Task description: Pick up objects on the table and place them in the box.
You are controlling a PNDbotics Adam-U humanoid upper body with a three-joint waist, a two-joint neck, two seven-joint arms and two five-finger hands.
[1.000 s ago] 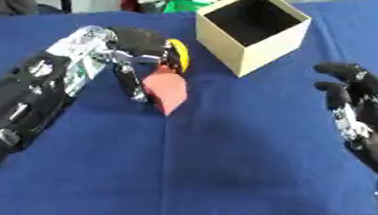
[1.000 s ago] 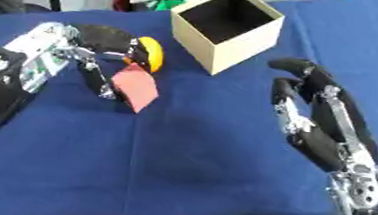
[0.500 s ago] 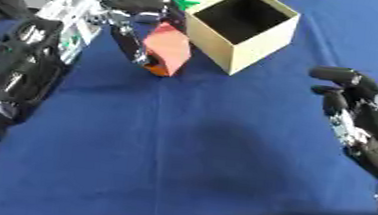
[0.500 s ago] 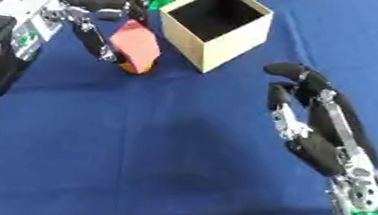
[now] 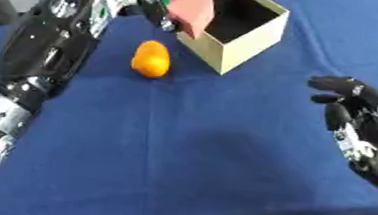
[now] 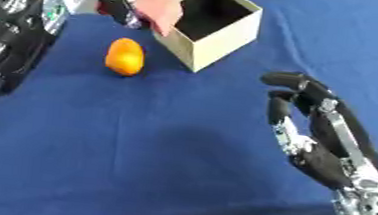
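Fingers of the left hand (image 5: pixel 155 3) are curling round a red thing (image 5: pixel 194 8) and holding it up at the near left rim of the open cardboard box (image 5: pixel 251 40), which is sitting at the far side of the blue bench (image 5: pixel 188 149). An orange thing (image 5: pixel 151 59) is lying on the bench just left of the box, touching nothing. Over on the right, the right hand (image 6: pixel 317 135) is hanging above the bench with its fingers bent a little and holding nothing.
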